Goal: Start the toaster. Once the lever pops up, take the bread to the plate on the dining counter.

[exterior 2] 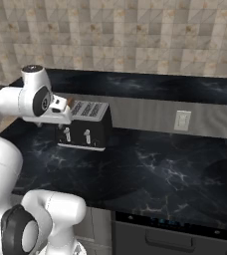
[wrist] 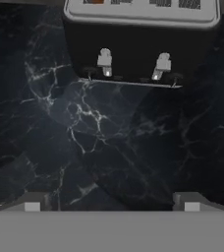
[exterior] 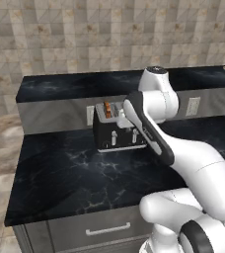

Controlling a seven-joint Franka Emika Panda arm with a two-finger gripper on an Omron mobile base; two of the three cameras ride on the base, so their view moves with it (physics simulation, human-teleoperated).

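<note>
Black marbled surface (exterior: 60, 173) carries the toaster (exterior: 118, 129) near its back edge, with the bread (exterior: 107, 109) poking up from a slot at the toaster's left end. The hand (wrist: 111, 202) hangs in front of the toaster, fingers spread wide, holding nothing. The two levers (wrist: 104, 60) are small and close together, so the hand could push the wrong one, or, as far as I can tell, slip off and shove the toaster back.

Arm: white Franka Panda, dark joints; rises from the base, elbow bent high, forearm reaching forward and down.
Wrist: angled downward, camera facing the surface below.
Gripper (wrist: 112, 203): two light grey fingertips (wrist: 32, 203) set wide apart at the lower edge of the hand view; jaws spread, nothing between them, touching nothing.
</note>
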